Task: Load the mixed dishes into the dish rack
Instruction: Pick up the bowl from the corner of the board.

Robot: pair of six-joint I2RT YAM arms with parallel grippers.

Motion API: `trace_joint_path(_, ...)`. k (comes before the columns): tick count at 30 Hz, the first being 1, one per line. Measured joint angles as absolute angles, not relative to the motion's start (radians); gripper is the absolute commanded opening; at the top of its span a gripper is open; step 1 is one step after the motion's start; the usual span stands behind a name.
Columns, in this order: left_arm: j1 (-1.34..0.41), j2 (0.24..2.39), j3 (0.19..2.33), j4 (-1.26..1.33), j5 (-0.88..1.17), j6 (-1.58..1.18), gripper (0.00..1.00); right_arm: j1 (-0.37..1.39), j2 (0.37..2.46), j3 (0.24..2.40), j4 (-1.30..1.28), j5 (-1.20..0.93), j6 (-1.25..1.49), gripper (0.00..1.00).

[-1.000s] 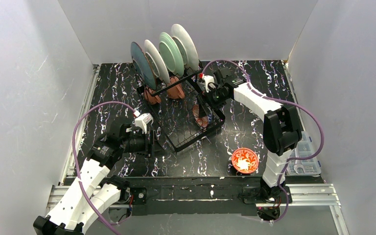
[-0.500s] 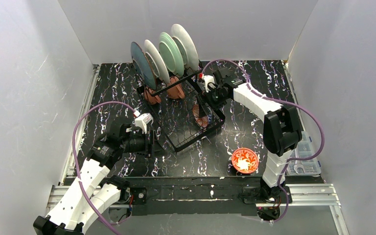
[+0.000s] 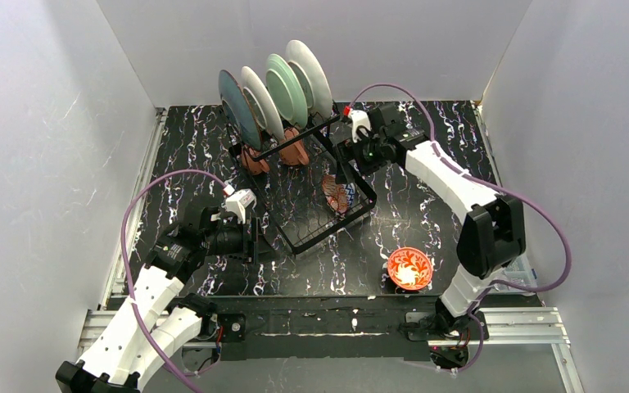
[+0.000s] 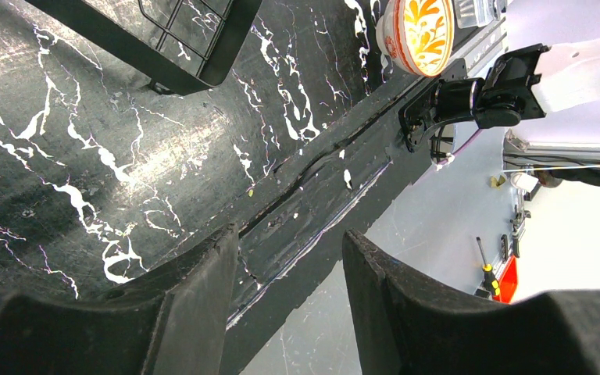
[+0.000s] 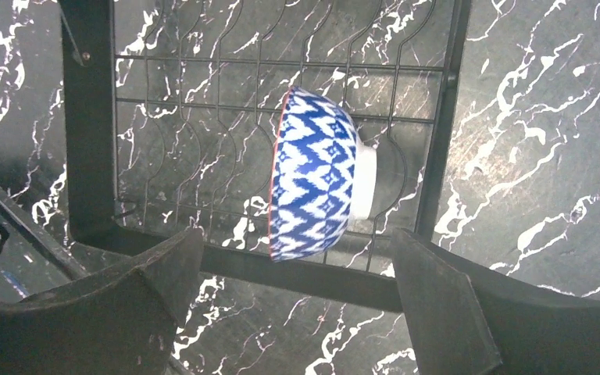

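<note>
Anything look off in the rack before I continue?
The bowl in the dish rack stands on its edge, rim sideways, rather than sitting flat. A second bowl sits outside on the table.

Black marbled table (image 3: pixel 426 221) on my screen.
I see the dish rack (image 3: pixel 305 219) mid-table and a red-patterned bowl (image 3: pixel 410 268) near the front right, well apart.

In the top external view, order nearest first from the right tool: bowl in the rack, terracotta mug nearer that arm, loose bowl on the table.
1. Bowl in the rack: just below the right tool, on the grid base.
2. Terracotta mug: to the left, under the plates.
3. Loose bowl: on the table by the right arm's base.
</note>
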State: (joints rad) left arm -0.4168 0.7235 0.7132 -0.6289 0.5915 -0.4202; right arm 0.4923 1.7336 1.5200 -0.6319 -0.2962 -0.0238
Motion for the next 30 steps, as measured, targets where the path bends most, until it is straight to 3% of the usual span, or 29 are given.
trace_joint_path(14, -0.417, 0.714, 0.713, -0.629, 0.583, -0.423, 0.71, 0.493, 1.517, 1.357, -0.607, -0.236, 0.096, 0.98)
trace_joint_path(23, -0.417, 0.713, 0.713, -0.630, 0.576, -0.422, 0.97, 0.493, 1.340, 1.289, -0.603, -0.205, 0.210, 0.98)
trace_joint_path(30, -0.417, 0.713, 0.713, -0.630, 0.560, -0.424, 0.98, 0.493, 1.173, 1.213, -0.610, -0.136, 0.306, 0.98)
